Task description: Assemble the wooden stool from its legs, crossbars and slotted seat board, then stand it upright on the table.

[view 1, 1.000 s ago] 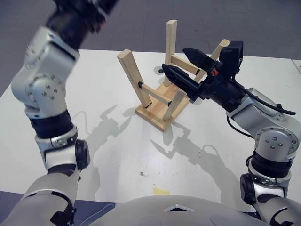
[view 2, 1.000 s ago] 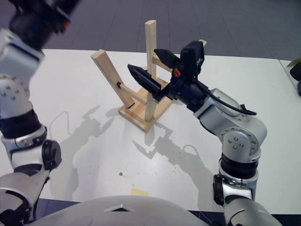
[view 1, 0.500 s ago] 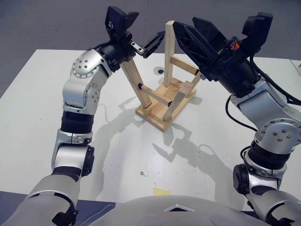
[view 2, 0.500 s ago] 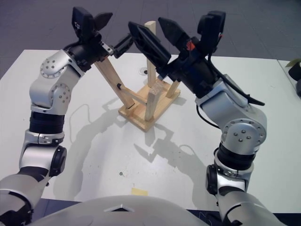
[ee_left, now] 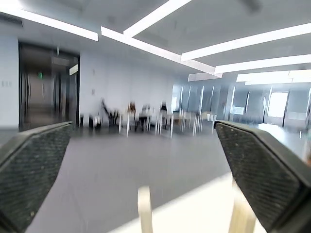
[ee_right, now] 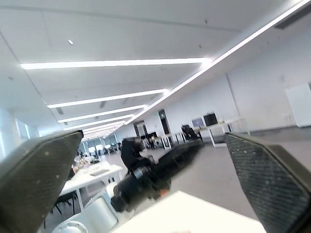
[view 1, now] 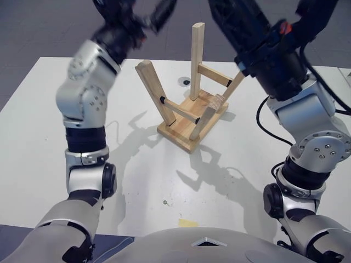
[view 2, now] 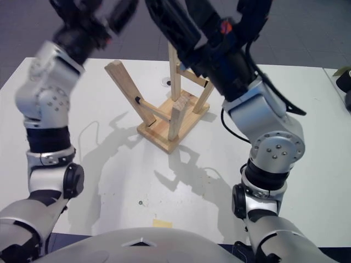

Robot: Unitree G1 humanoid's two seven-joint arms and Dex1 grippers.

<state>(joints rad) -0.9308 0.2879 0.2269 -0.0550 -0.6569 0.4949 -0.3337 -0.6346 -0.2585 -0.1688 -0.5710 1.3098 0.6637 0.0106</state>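
The wooden stool (view 1: 189, 118) rests upside down on the white table (view 1: 44, 137), its seat board (view 1: 184, 131) flat on the surface and its legs joined by crossbars (view 1: 180, 108) pointing up. Both arms are raised high above it and touch nothing. My left gripper (ee_left: 146, 165) is open, with two leg tips (ee_left: 144, 208) seen below it. Over the far side of the stool my right gripper (view 2: 189, 16) is also open and empty, its dark fingers (ee_right: 43, 165) spread wide. In the right wrist view the left gripper (ee_right: 146, 174) appears farther off.
A small round hole (view 1: 186, 82) sits in the table behind the stool. A scrap of yellow tape (view 1: 188, 223) and a dark speck (view 1: 165, 202) lie near the front edge. A dark object (view 2: 344, 82) pokes in at the far right.
The right arm has swung upward and away from the stool, the right gripper leaving the legs it was beside. The stool has stayed where it was.
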